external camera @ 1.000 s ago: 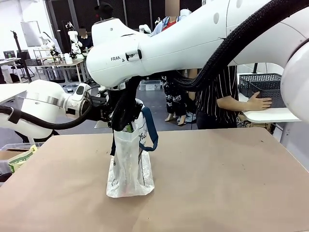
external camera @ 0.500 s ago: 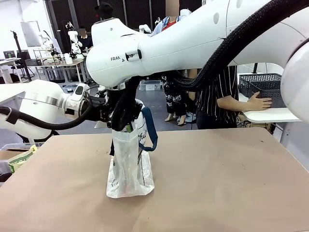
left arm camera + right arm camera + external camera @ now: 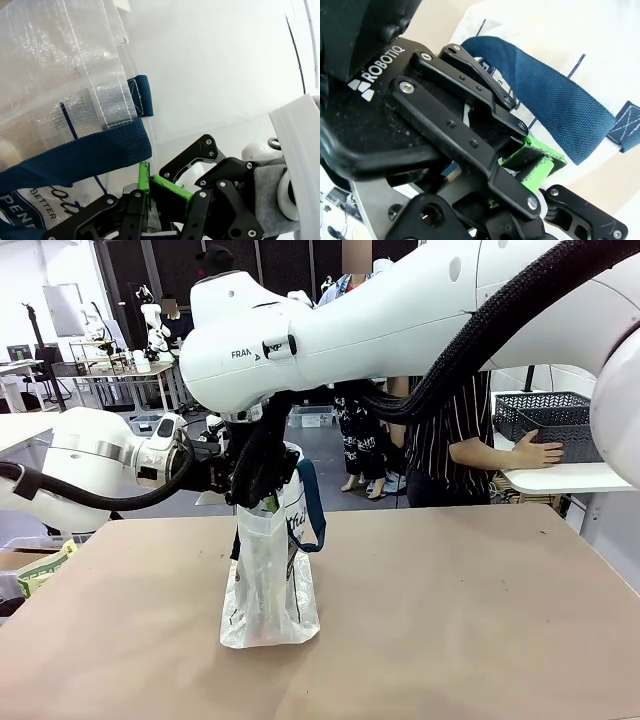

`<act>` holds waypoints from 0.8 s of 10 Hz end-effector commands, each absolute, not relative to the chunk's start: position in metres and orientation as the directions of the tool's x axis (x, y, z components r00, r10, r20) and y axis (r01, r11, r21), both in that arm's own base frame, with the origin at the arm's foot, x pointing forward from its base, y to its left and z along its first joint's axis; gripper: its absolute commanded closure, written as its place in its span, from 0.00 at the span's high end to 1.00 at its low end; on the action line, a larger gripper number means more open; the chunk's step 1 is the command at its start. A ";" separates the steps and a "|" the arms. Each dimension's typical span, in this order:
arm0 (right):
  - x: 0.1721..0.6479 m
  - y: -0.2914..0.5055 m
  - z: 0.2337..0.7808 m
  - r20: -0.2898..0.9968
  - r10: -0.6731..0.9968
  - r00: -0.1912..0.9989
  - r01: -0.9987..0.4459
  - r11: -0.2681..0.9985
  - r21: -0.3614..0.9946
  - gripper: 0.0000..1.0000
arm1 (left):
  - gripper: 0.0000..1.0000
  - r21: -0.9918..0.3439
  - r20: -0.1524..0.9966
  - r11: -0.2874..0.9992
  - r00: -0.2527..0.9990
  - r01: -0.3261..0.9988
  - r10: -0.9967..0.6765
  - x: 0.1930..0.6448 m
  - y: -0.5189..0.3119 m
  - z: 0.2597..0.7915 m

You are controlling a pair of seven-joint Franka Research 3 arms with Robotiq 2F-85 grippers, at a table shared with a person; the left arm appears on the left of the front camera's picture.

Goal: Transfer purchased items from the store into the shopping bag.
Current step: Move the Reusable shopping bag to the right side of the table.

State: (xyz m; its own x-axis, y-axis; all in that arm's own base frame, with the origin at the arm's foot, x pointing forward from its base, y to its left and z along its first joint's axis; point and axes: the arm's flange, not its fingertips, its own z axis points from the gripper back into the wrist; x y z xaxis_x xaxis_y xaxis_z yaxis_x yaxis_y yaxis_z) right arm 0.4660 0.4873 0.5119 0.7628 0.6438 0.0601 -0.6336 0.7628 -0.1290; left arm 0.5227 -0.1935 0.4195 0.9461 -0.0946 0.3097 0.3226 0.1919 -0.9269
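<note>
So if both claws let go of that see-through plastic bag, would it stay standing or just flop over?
Probably sag. The shopping bag looks like thin, crinkled film, upright mainly because the left gripper and right gripper pinch its top. Its base sits flat on the table, so it might slump rather than topple. It seems light, so a push would likely slide it.

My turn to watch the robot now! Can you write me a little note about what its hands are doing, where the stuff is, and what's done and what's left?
Left gripper: shut on the shopping bag, pinching its top edge.
Right gripper: shut on the same bag's rim, right beside the left one.
The bag stands upright on the table, held up by both grippers, blue handle hanging at its side.
The basket sits on a side table at the far right, under the person's hand.
Done: bag gripped at the top.
Left: what is already inside the bag cannot be told; goods may still need loading.
</note>
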 end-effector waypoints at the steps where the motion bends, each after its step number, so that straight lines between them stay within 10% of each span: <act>1: 0.438 0.489 0.507 0.381 0.613 0.692 -0.667 0.745 0.013 0.00 | 0.00 -0.933 0.303 0.179 0.950 0.312 -0.077 0.511 -0.199 0.425; 2: 0.443 0.492 0.503 0.363 0.610 0.704 -0.662 0.749 0.027 0.00 | 0.00 -0.927 0.310 0.192 0.946 0.323 -0.095 0.523 -0.193 0.419; 3: 0.465 0.488 0.512 0.060 0.645 0.761 -0.635 0.762 -0.128 0.00 | 0.00 -0.927 0.310 0.192 0.946 0.323 -0.095 0.523 -0.193 0.419; 8: 0.465 0.489 0.510 0.061 0.647 0.760 -0.637 0.761 -0.127 0.00 | 0.00 -0.927 0.311 0.195 0.947 0.322 -0.087 0.525 -0.189 0.417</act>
